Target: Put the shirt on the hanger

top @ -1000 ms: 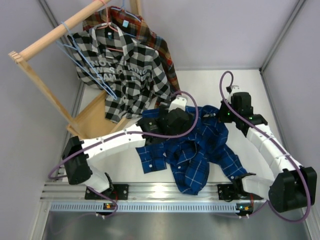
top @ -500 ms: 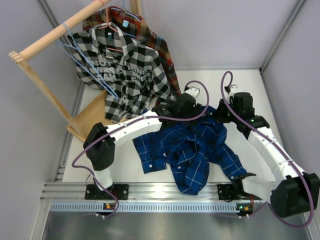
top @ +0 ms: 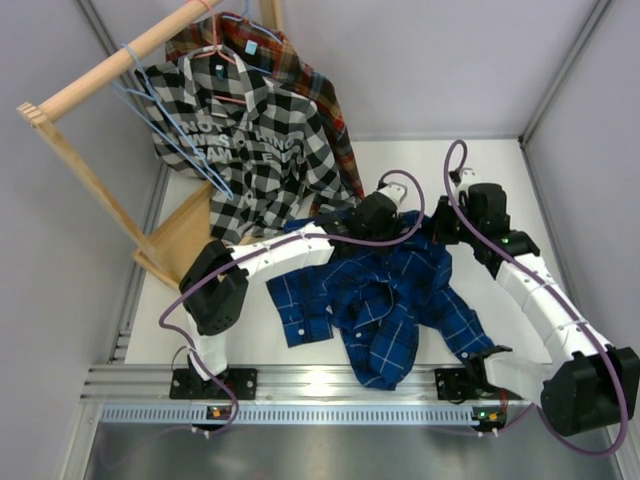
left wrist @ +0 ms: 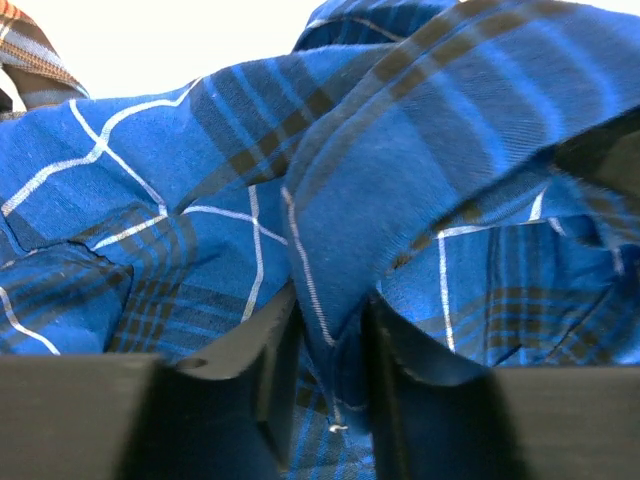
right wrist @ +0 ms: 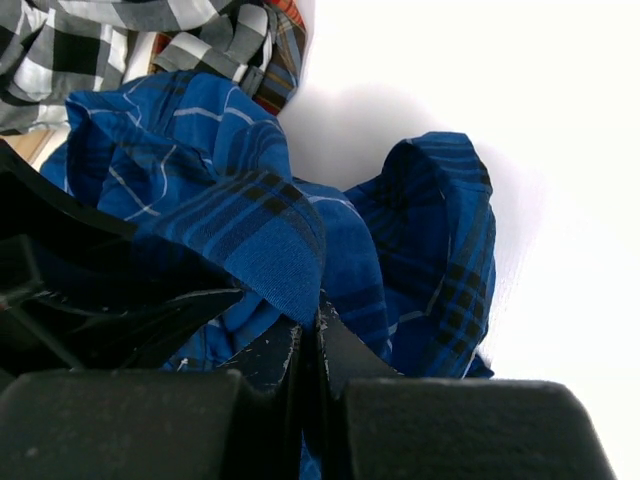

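Observation:
The dark blue plaid shirt (top: 390, 300) lies crumpled on the white table. My left gripper (top: 385, 215) is at the shirt's far edge. In the left wrist view its jaws (left wrist: 332, 350) stand close on either side of a raised fold of the shirt (left wrist: 430, 130), and the cloth touches both. My right gripper (top: 445, 225) is at the shirt's far right corner. Its jaws (right wrist: 312, 335) are pressed together with an edge of the shirt (right wrist: 430, 230) pinched at the tips. Thin light-blue hangers (top: 170, 125) hang on the wooden rod at the back left.
A wooden rack (top: 120, 60) stands at the back left on a wooden base (top: 185, 240). A black-and-white checked shirt (top: 240, 140) and a red-brown plaid shirt (top: 320, 100) hang from it, reaching down to the blue shirt. Grey walls close in both sides.
My left arm shifted a little to the right near the shirt's far edge, and its jaws narrowed from wide open onto a fold. The right arm barely moved.

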Robot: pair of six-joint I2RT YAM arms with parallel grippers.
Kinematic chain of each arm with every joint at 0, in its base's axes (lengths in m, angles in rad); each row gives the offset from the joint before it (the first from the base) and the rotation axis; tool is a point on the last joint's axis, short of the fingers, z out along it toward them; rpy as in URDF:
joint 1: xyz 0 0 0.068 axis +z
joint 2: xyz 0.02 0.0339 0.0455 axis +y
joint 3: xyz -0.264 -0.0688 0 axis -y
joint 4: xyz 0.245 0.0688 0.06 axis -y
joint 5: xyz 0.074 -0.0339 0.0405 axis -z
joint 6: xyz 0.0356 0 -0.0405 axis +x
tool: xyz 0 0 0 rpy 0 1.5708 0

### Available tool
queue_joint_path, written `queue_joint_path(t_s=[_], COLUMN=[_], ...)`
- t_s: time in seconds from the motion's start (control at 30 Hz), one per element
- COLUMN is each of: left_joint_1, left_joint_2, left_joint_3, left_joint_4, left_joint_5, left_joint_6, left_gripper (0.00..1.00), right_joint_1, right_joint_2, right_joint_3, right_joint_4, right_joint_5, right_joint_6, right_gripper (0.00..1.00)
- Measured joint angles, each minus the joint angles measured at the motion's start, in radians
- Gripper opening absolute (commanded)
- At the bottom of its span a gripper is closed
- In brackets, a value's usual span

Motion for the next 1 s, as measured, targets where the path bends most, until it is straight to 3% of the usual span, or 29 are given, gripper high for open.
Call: queue_joint_path(t_s=[0.1, 0.3, 0.63, 0.73, 0.77, 1.0], left_joint_1=[0.000, -0.003, -0.003, 0.002, 0.005, 0.013], left_joint_2=[0.000, -0.016, -0.167, -0.175, -0.174, -0.121], left_joint_3=[-0.021, -0.059, -0.042, -0.032, -0.032, -0.029], left_joint_4=[0.016, 0.015, -0.091, -0.118, -0.130, -0.151], left_joint_5=[-0.011, -0.089, -0.156, -0.151, -0.147, -0.111], left_joint_6=[-0.006, 0.001, 0.014, 0.021, 0.024, 0.015], left_gripper=[0.00, 0.01, 0.15, 0.37, 0.40, 0.21], right_joint_1=[-0.001, -0.001, 0.011, 0.010, 0.010, 0.002], right_joint_2=[0.003, 0.066, 0.172, 0.170, 0.168, 0.154], right_joint_3=[0.007, 0.052, 0.156, 0.158, 0.158, 0.158], right_joint_4=[0.006, 0.006, -0.005, -0.006, -0.008, -0.011], right_joint_5=[0.000, 0.015, 0.012, 0.022, 0.029, 0.053], right_joint_6=[0.007, 0.017, 0.011, 0.005, 0.003, -0.007], right_gripper=[0.00, 0.00, 0.00, 0.00, 0.00, 0.00])
